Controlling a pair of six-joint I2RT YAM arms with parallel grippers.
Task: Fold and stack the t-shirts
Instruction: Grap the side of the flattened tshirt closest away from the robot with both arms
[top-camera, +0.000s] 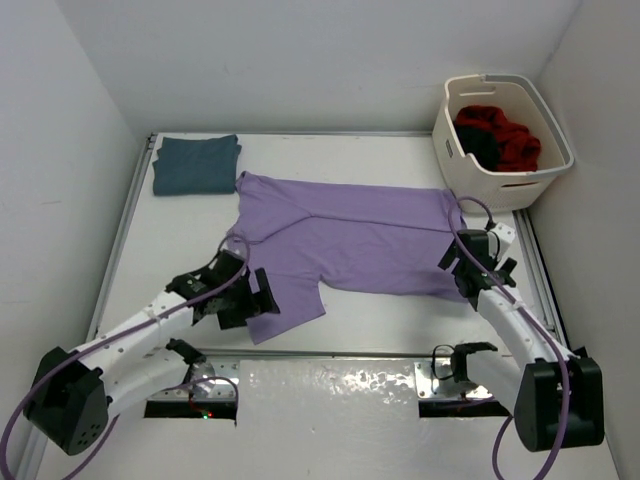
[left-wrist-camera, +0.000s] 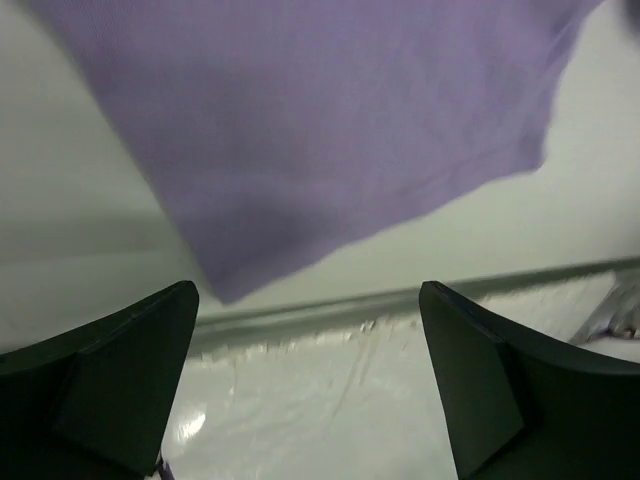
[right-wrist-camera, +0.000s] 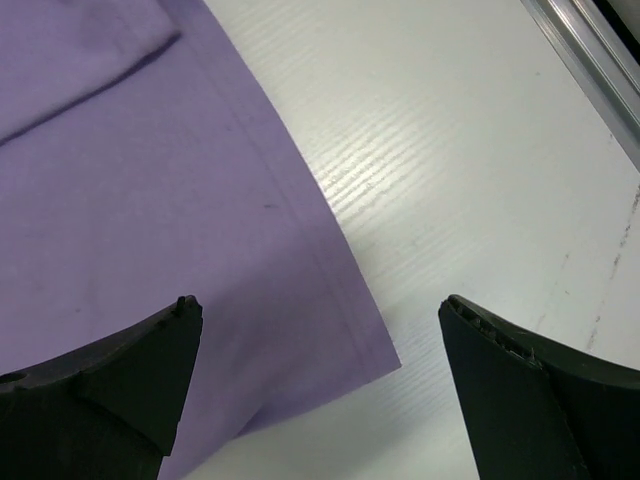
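Note:
A lavender t-shirt (top-camera: 350, 240) lies partly folded across the middle of the table. My left gripper (top-camera: 254, 298) is open and empty just above its near-left sleeve; in the left wrist view (left-wrist-camera: 308, 290) that sleeve (left-wrist-camera: 320, 130) hangs ahead of the open fingers. My right gripper (top-camera: 463, 264) is open and empty over the shirt's near-right hem corner (right-wrist-camera: 330, 330), which lies between the fingers in the right wrist view (right-wrist-camera: 318, 305). A teal-blue t-shirt (top-camera: 195, 163) lies folded at the back left. A red t-shirt (top-camera: 517, 142) and a black t-shirt (top-camera: 478, 141) lie crumpled in the basket.
The cream laundry basket (top-camera: 500, 186) stands at the back right corner. White walls close in the table on the left, back and right. A metal rail (top-camera: 330, 352) runs along the near edge, with a shiny strip (top-camera: 320, 385) in front of it between the arm bases.

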